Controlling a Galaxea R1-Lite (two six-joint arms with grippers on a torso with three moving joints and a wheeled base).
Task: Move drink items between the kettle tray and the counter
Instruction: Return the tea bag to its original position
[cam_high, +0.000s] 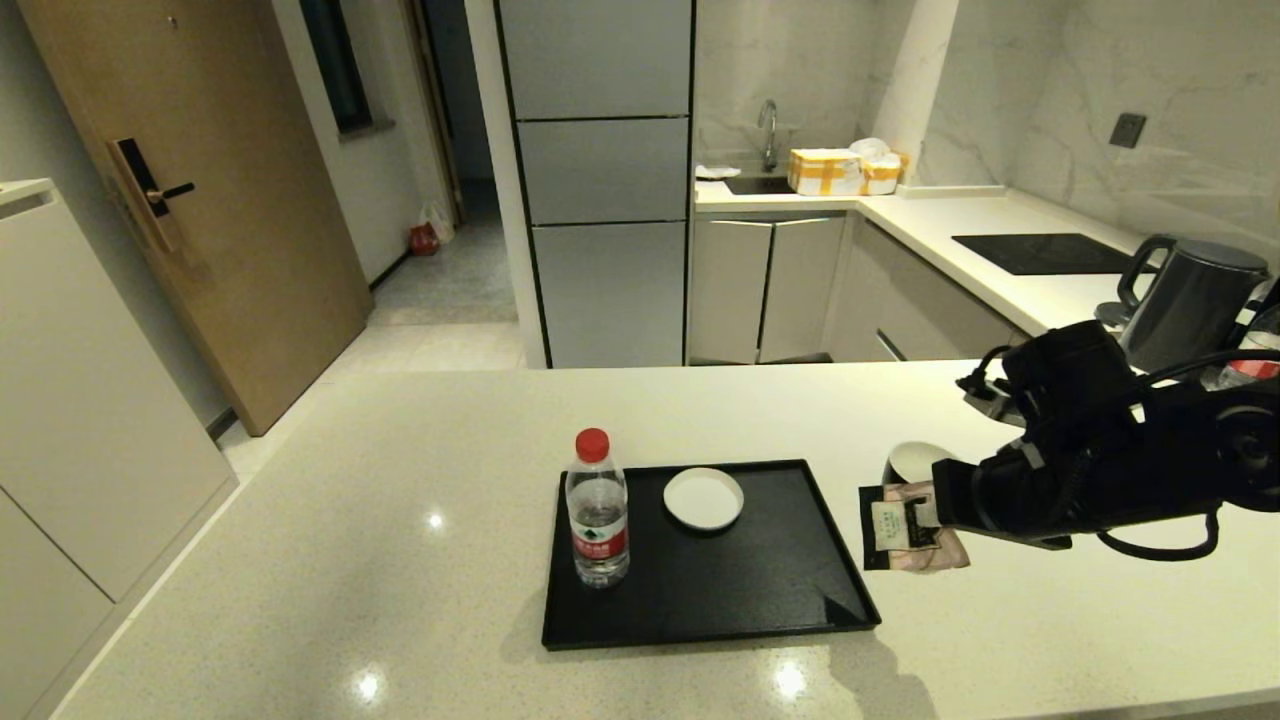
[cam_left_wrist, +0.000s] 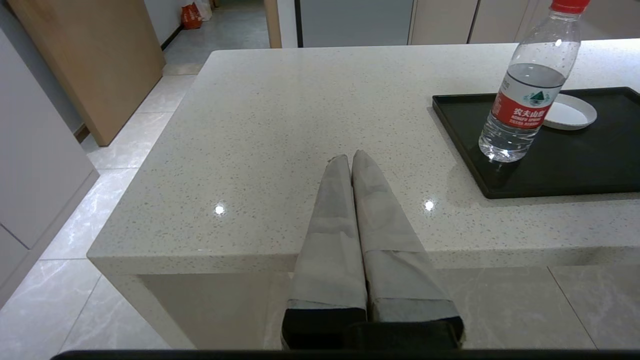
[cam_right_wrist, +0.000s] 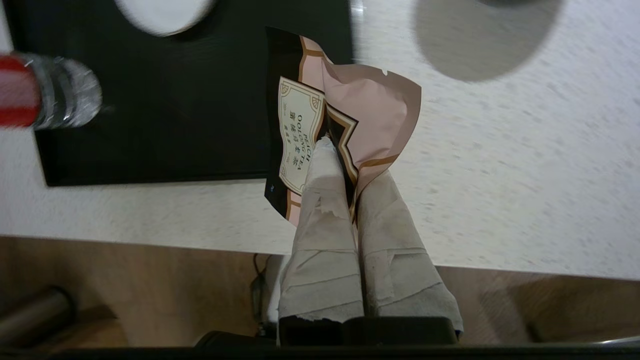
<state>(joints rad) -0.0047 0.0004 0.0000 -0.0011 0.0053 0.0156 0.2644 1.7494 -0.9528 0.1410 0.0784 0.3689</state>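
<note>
My right gripper is shut on the pink-and-black tea sachet. It holds the sachet just right of the black kettle tray, above the cream counter. The sachet's corner overlaps the tray's edge in the right wrist view. The black cup with a white inside stands on the counter behind the sachet, partly hidden by the gripper. My left gripper is shut and empty over the counter's near left part, away from the tray.
A water bottle with a red cap and a white saucer stand on the tray. A dark kettle and a glossy hob panel are at the far right. The counter's front edge is close.
</note>
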